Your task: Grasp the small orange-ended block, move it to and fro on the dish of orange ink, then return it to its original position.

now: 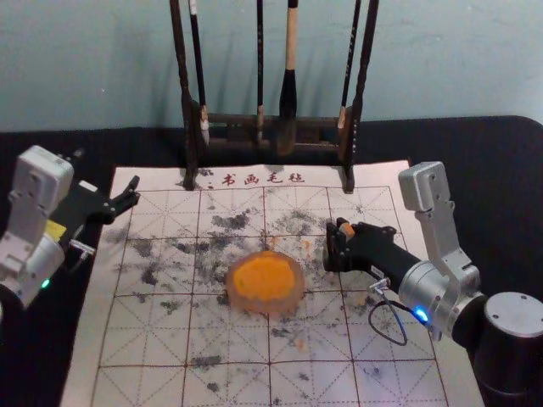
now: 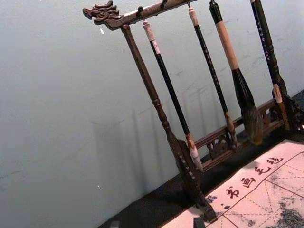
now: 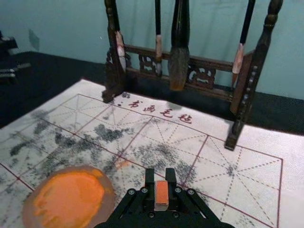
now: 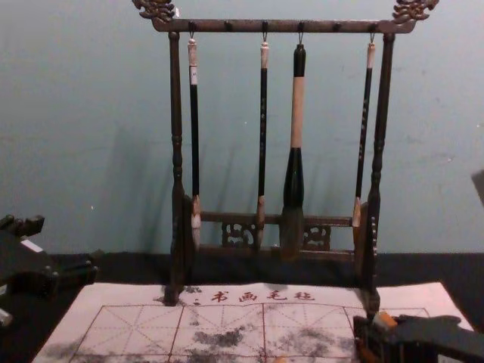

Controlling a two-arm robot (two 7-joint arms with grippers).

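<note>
Between the dish (image 1: 267, 308) and the mat (image 1: 450, 381)'s right edge, my right gripper (image 3: 160, 175) grips the block (image 3: 162, 192); the ink lies just leftward. The left gripper (image 1: 106, 172) idles, fingers spread, by the far left corner.

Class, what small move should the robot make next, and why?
Probably lift the right pincer straight up, before crossing to the dish: the block is clamped between its fingers but held beside the orange ink, not above it.

The rack (image 4: 287, 26) looks like carved wood, the wall (image 4: 83, 113) smooth and matt.
</note>
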